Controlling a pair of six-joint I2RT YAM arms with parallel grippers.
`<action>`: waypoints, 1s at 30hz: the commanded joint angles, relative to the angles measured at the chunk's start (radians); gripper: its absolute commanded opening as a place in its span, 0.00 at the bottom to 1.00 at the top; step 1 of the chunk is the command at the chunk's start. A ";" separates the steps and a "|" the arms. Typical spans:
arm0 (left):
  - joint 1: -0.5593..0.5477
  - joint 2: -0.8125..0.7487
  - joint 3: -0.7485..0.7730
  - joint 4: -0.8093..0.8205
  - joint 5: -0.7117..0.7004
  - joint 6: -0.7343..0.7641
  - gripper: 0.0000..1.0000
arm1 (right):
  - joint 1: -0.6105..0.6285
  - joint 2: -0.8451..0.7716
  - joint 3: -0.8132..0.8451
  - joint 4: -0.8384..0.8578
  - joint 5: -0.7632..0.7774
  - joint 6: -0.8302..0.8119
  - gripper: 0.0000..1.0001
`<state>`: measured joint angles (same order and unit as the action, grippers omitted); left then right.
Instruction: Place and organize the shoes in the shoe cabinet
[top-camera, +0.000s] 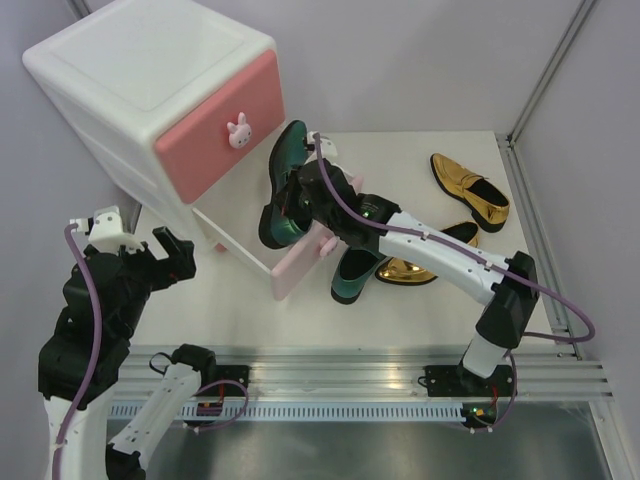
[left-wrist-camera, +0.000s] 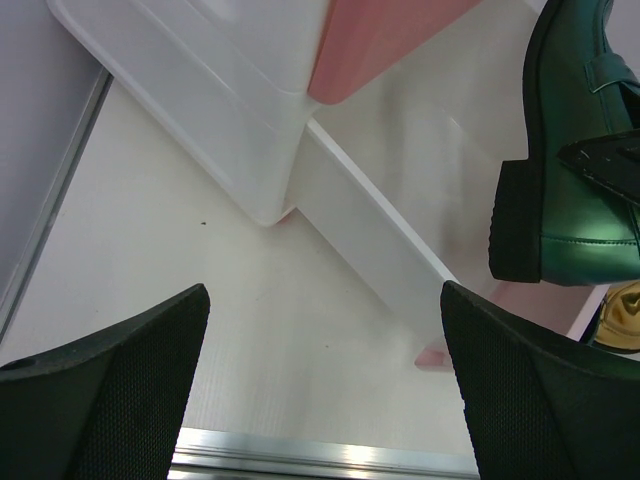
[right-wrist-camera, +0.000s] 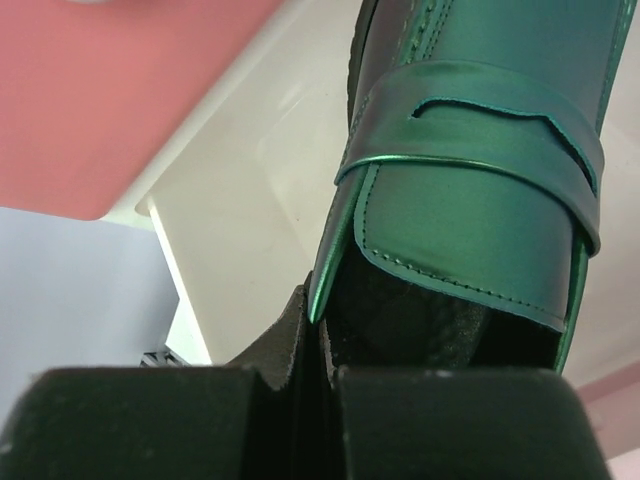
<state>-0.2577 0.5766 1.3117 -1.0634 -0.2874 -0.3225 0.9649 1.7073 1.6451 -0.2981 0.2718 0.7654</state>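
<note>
1. Fingers (right-wrist-camera: 150, 420) of the right gripper (top-camera: 303, 197) are pinched together on the collar edge of a green loafer (top-camera: 283, 185), held tilted above the open lower drawer (top-camera: 300, 262) at frame centre.
2. Left gripper (top-camera: 172, 252), lower left, hangs empty with its fingers apart.
3. Risk: the grip takes only a thin leather edge, so the loafer may swivel or slip and land askew or outside the drawer.
4. Risk: its toe sits near the upper front of the shoe cabinet (top-camera: 150, 70) and could snag there.
5. Surface: smooth white table (top-camera: 300, 320). A second green loafer (top-camera: 355, 272) and a gold loafer (top-camera: 405, 270) lie right of centre, and the other gold loafer (top-camera: 470, 190) lies at upper right. Pale walls enclose the space.
</note>
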 joint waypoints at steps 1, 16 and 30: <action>-0.003 -0.004 0.014 0.008 -0.015 0.033 1.00 | 0.011 0.004 0.091 -0.042 0.014 -0.049 0.00; -0.003 -0.011 -0.005 0.008 -0.015 0.030 1.00 | -0.012 0.250 0.443 -0.308 -0.068 -0.259 0.00; -0.005 -0.004 -0.006 0.003 -0.033 0.031 1.00 | -0.014 0.267 0.410 -0.338 -0.203 -0.252 0.01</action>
<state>-0.2577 0.5735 1.3075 -1.0645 -0.2996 -0.3202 0.9512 1.9842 2.0335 -0.6743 0.1577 0.5194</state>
